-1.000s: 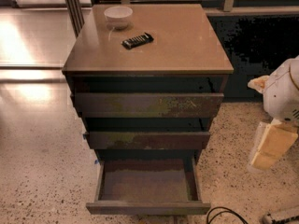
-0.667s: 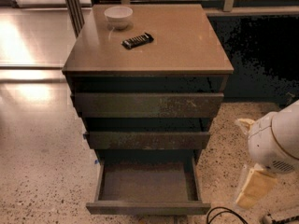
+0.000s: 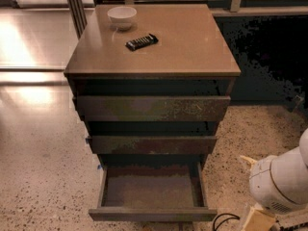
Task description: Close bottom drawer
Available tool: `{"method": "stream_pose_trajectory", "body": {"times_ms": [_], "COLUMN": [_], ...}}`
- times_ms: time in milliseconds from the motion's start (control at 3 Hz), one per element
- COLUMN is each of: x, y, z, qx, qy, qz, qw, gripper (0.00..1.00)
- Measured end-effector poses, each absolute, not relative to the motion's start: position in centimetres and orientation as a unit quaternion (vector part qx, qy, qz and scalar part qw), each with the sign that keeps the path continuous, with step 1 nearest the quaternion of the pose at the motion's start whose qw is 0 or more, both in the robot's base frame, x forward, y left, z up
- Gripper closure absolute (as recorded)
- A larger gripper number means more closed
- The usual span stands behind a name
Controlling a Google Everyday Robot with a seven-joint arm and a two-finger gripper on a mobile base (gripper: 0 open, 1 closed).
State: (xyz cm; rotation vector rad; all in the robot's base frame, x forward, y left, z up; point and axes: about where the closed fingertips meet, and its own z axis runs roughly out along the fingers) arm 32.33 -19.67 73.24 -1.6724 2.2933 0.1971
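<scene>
The bottom drawer [image 3: 151, 214] of the brown cabinet [image 3: 154, 57] is pulled far out, and its shallow brown inside [image 3: 151, 190] is bare. The middle drawer front [image 3: 151, 144] and the top drawer front [image 3: 151, 108] each stick out a little. My gripper [image 3: 256, 220] is low at the bottom right, to the right of the bottom drawer's front corner and apart from it. Part of it is cut off by the picture's edge. The white arm housing [image 3: 281, 186] sits just above it.
A white bowl [image 3: 121, 17] and a small black object [image 3: 141, 42] lie on the cabinet top. A dark cable [image 3: 224, 220] loops on the speckled floor by the drawer's right corner. A dark wall panel [image 3: 269, 57] is behind on the right.
My arm has dropped lower and drawn in toward the bottom right corner, closer to the bottom drawer's front. The drawers have not moved.
</scene>
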Motion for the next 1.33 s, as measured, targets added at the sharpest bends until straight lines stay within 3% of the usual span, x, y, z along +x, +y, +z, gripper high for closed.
{"method": "stream_pose_trajectory", "body": {"times_ms": [1333], "x": [37.1], "y": [-15.5], "z": [60.4], "qx": [-0.654], "qy": [0.738], "qz": [0.085], "qw": [0.146], "gripper": [0.00]}}
